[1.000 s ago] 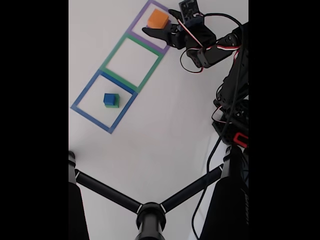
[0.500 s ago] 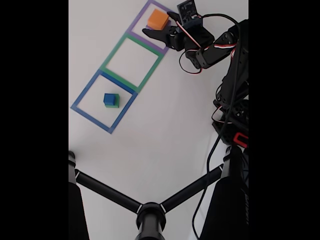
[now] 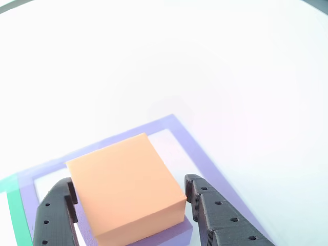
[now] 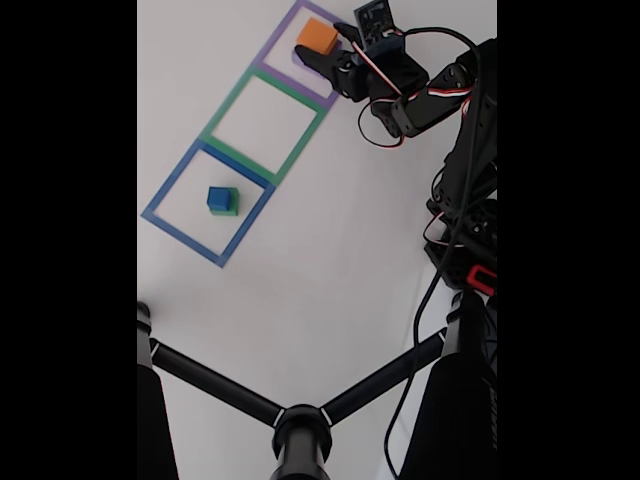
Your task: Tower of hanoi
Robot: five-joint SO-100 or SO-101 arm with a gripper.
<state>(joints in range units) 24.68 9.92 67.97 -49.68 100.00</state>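
An orange block (image 3: 123, 187) sits inside the purple square outline (image 3: 197, 148), between my two black fingers. My gripper (image 3: 128, 182) is open and straddles the block, with a finger (image 3: 215, 215) close on each side. In the fixed view the gripper (image 4: 320, 41) reaches the orange block (image 4: 314, 33) at the top, in the purple outline (image 4: 272, 62). A small blue cube (image 4: 220, 196) rests on a green block (image 4: 228, 211) inside the blue outline (image 4: 165, 193).
The green outline (image 4: 223, 108) between the other two squares holds nothing. The arm's body and cables (image 4: 465, 170) stand at the right. A black tripod (image 4: 300, 425) crosses the bottom of the fixed view. White table surface lies all around.
The gripper has moved forward over the orange block, and its fingers now stand closer together on either side of it. The blocks have not moved.
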